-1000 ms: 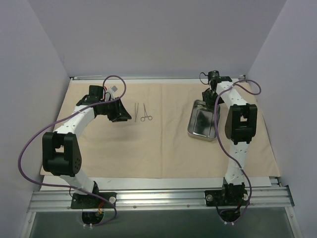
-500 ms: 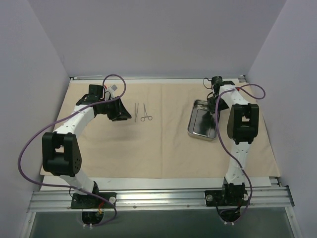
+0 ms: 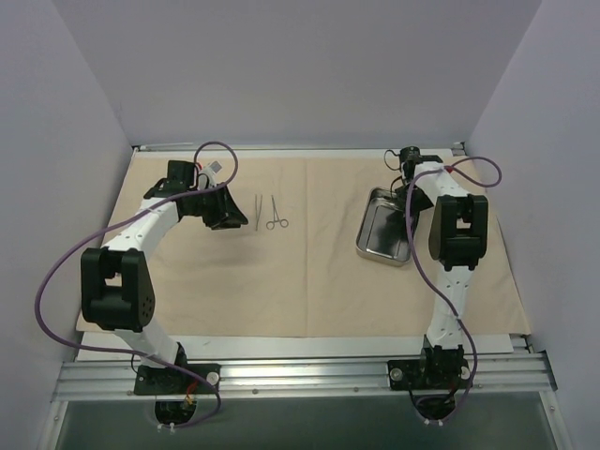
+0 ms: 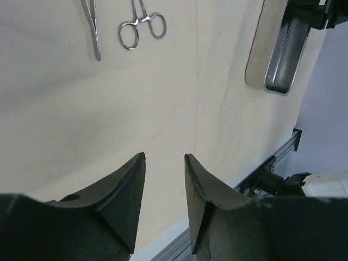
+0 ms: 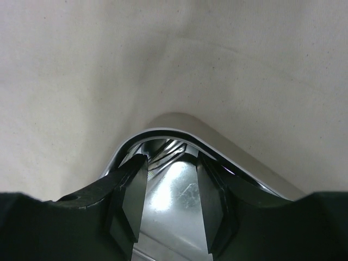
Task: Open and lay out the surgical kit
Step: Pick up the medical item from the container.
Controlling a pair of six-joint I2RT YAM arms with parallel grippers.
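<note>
Top external view: the cloth (image 3: 309,281) lies open and flat across the table. The tray (image 3: 382,234) sits on its right half, turned at a slight angle. Well apart on the left half we have two tools side by side, the slim instrument (image 3: 258,211) and the ringed instrument (image 3: 275,216), both flat on the cloth.

Over to the right wrist: the right gripper (image 5: 169,159) hangs over a rounded corner of the tray. Its jaws are parted with metal instruments lying in the tray's corner between and just beyond them, but it pinches nothing. Both fingers look to be inside the rim, none outside.

Left wrist now: the left gripper (image 4: 164,157) hovers above plain cloth, jaws apart and empty, with the instruments farther ahead.

We judge the layout nearly done. The tray looks stiff, smooth and slippery, so the place to take it is the wall, one finger inside and one outside, near a corner. A pinch on the floor would just skate off.

The instruments look light and thin and sit low on soft fabric. We would close across the shank near the pivot, coming straight down. The cloth itself is limp, and dragging anything over it risks bunching it up.
</note>
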